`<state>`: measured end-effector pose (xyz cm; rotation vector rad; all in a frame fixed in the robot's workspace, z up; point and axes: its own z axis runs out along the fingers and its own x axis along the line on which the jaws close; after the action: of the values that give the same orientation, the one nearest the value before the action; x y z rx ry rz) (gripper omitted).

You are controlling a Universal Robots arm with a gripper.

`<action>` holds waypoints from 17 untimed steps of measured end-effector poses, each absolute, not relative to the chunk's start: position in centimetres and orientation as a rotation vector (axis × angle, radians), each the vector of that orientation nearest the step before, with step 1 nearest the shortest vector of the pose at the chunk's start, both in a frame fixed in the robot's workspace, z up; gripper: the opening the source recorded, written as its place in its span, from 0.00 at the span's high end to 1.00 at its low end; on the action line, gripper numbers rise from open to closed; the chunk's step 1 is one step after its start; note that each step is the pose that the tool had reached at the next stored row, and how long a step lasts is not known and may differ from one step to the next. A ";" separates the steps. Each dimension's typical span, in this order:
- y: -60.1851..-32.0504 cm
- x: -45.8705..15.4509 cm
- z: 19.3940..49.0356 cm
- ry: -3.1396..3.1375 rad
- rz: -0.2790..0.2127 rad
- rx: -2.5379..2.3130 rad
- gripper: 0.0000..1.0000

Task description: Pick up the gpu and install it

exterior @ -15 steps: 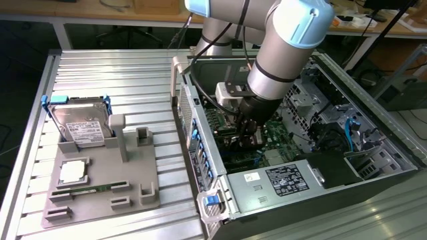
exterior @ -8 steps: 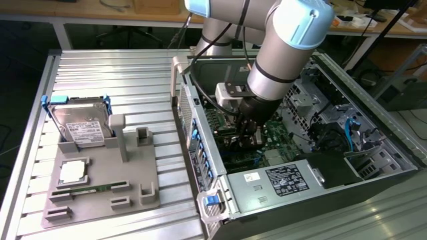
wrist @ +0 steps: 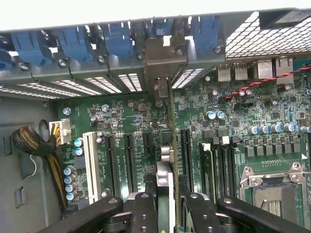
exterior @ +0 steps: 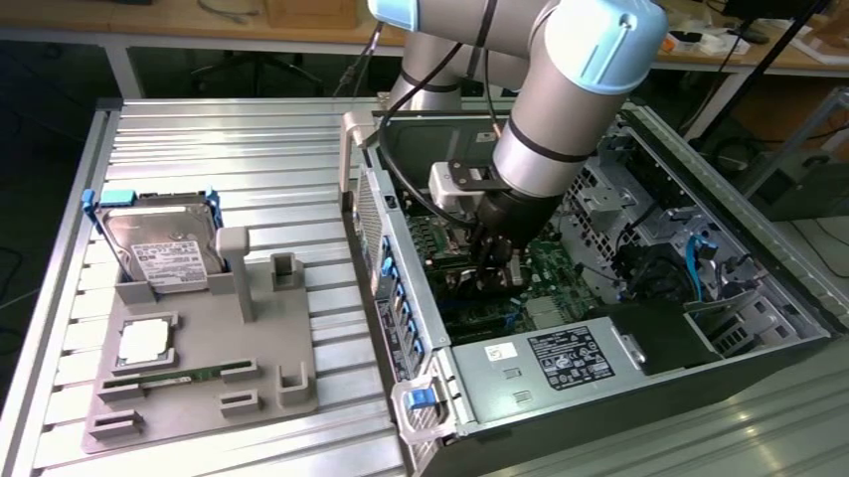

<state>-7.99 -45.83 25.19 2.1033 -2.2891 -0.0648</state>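
Open PC case (exterior: 743, 328) on ribbed metal worktop (exterior: 226, 159). Claw (wrist: 165, 204) inside case, clamped on gpu (wrist: 165, 167) held edge-on, upright over motherboard (wrist: 121, 116) slots.

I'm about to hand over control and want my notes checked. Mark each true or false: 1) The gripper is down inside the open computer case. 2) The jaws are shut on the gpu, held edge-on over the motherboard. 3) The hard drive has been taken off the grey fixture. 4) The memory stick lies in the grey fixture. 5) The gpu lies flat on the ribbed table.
1) True: the gripper is inside the computer case.
2) True: the gpu stands edge-on between the jaws, above the motherboard.
3) False: the hard drive stands in the grey fixture.
4) True: the memory stick lies there.
5) False: it is in the jaws, in the case.
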 end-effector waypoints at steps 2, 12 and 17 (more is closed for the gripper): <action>-45.8 -8.0 25.2 -2.285 -0.062 2.105 0.73; -45.8 -8.0 25.1 -2.283 -0.060 2.105 0.73; -45.8 -8.0 24.9 -2.283 -0.060 2.105 0.73</action>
<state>-7.99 -45.83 24.87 2.1051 -2.2829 -0.0595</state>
